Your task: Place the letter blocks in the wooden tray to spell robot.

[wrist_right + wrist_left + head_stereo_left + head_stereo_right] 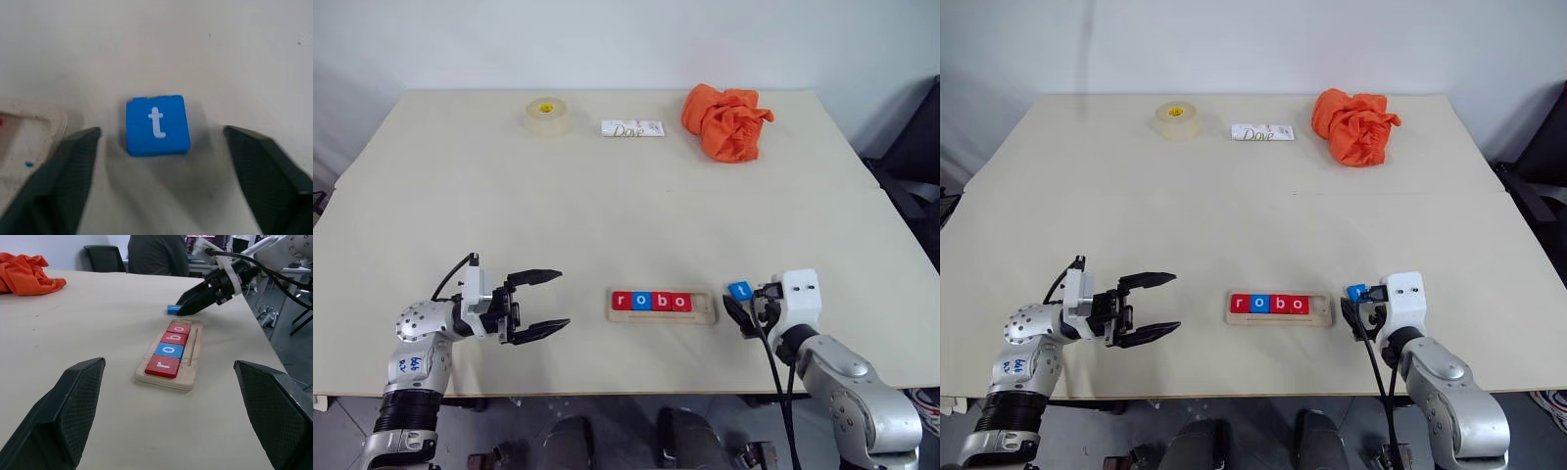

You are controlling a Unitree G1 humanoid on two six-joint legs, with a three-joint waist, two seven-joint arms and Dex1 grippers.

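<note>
The narrow pale wooden tray [663, 306] holds four flat square letter blocks [652, 302] spelling r, o, b, o, leaving its last slot bare. The smooth blue "t" block [157, 124] lies flat on the matte beige table [607, 206], just beside that empty end of the tray. The right gripper [159, 147] has its dark ribbed fingers spread either side of the block, not touching it. Well off the tray's other end, the left gripper [540, 304] also gapes, holding nothing. I'd worry that a closing finger nudges the tray's rounded corner, or pinches the tile crooked so it skids away.
</note>
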